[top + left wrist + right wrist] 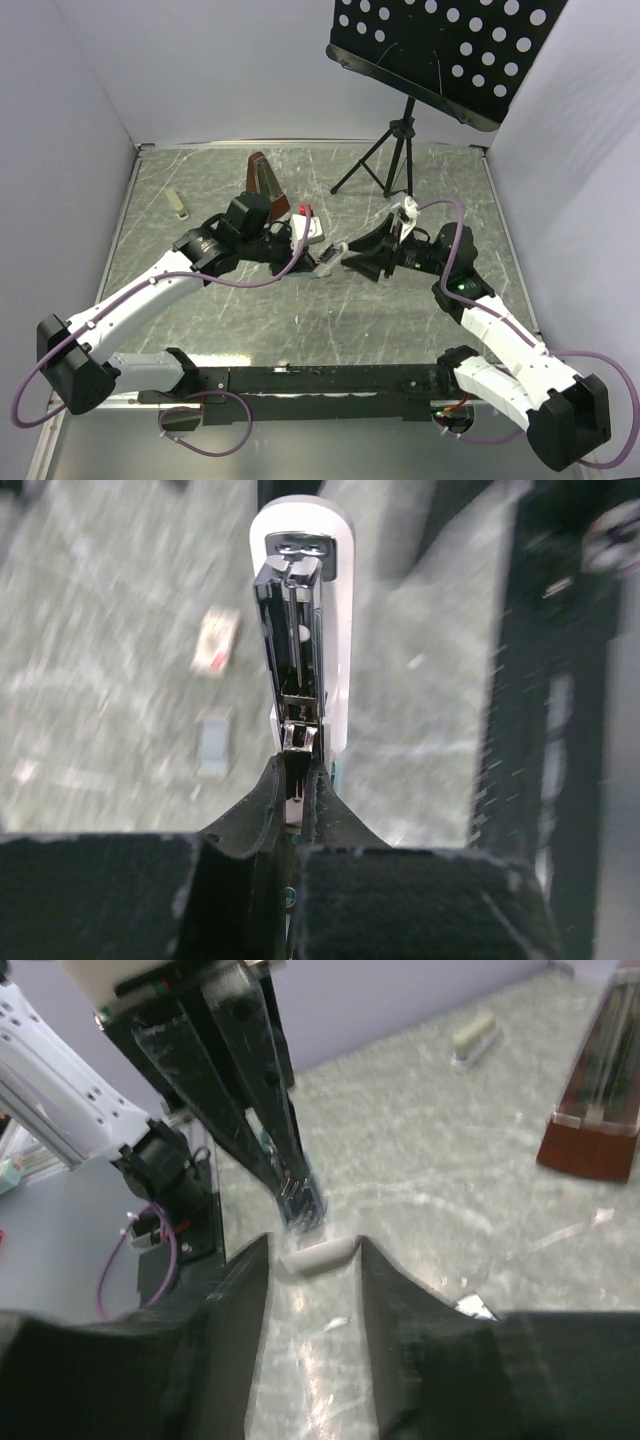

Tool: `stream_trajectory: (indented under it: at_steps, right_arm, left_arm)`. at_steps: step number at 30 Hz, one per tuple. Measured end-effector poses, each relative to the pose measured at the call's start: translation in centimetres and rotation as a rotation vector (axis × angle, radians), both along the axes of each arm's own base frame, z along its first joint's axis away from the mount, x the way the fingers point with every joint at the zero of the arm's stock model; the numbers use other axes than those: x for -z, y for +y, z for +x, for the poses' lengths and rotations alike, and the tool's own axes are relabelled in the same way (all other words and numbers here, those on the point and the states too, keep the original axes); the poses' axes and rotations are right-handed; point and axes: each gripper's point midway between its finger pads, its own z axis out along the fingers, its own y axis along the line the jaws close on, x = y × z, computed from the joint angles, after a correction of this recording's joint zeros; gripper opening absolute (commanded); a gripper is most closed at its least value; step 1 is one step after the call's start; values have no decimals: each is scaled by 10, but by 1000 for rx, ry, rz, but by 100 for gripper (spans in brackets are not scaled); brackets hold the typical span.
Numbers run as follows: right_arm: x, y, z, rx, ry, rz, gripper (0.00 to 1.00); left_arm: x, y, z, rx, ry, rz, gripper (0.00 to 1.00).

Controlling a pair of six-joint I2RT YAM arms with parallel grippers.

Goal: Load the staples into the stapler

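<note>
Both arms meet mid-table at the stapler (337, 630).

Reaching in from the left, the left arm (150, 295) has its left gripper (297, 780) clamped on the stapler's rear, metal channel open. Elbow bent, the right arm (490, 320) sets the right gripper (313, 1247) with fingers apart astride the white tip; contact unclear. The staple box (215, 642) lies on the table (100, 580) left of the stapler; strips not made out.

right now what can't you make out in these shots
- Whether staples sit in the stapler magazine: left wrist view, too blurred and glary.
- Print on the small cream box: left wrist view, motion blur.
- The stapler in top view: partly hidden by the left gripper and right gripper.
</note>
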Motion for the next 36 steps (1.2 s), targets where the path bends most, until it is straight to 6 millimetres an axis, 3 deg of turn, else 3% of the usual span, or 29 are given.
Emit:
stream_trajectory:
  at_steps: [2,9,15,23,29,36]
  right_arm:
    - [8,-3,-1,22,20,-12,78]
    - [16,-31,9,256,-2,-29,86]
    - [28,-64,26,503,15,-34,87]
    - [40,-86,39,656,48,-60,88]
    - [43,-90,42,684,51,-68,88]
    - [46,-91,43,692,52,-75,88]
  left_arm:
    - [11,9,7,-47,-6,60,1]
    - [60,42,25,-174,-5,316,1]
    - [99,51,21,-175,-15,522,1]
    - [169,62,6,-120,36,830,1]
    - [179,64,-1,-88,20,933,3]
    - [192,54,-9,-37,-4,1013,22]
